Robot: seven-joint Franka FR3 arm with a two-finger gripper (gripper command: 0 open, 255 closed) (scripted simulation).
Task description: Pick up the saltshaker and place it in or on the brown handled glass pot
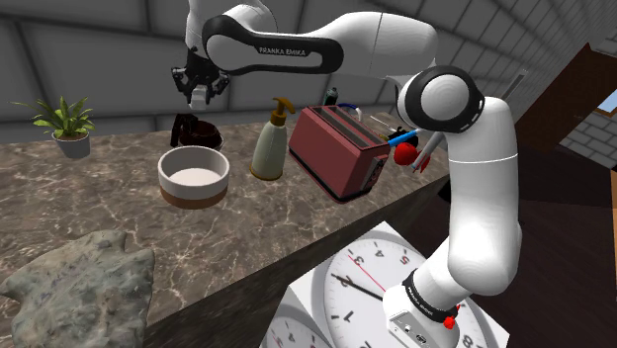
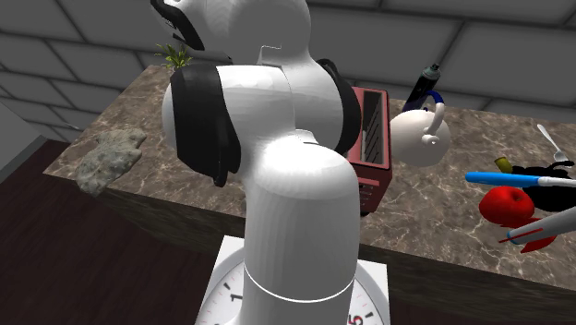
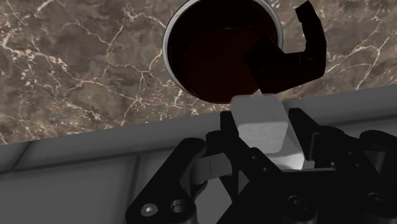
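**Item:** gripper [image 1: 203,91], all-black, two fingers.
**Location:** upper left of the shoulder view, hanging above the back of the marble counter [image 1: 119,213].
**State:** fingers clamped on a small white block, the saltshaker [image 3: 257,121]. Its long axis runs along the fingers and its end stands out past them.

**Item:** brown handled glass pot [image 1: 195,130].
**Location:** shoulder view, directly beneath the gripper, behind the white bowl [image 1: 194,175] and left of the soap bottle [image 1: 270,143].
**Condition:** upright, its dark round mouth facing up, with the handle [image 3: 305,51] curling off one side.

**Governing relation:** in the wrist view the pot's mouth lies just beyond the saltshaker's end. The shaker overlaps the near rim, not the centre.

**Assessment:** the load is aloft and almost over its target. A slight shift toward the middle of the mouth, then a descent, seems needed before letting go.

**Risk:** the shaker could clip the rim.
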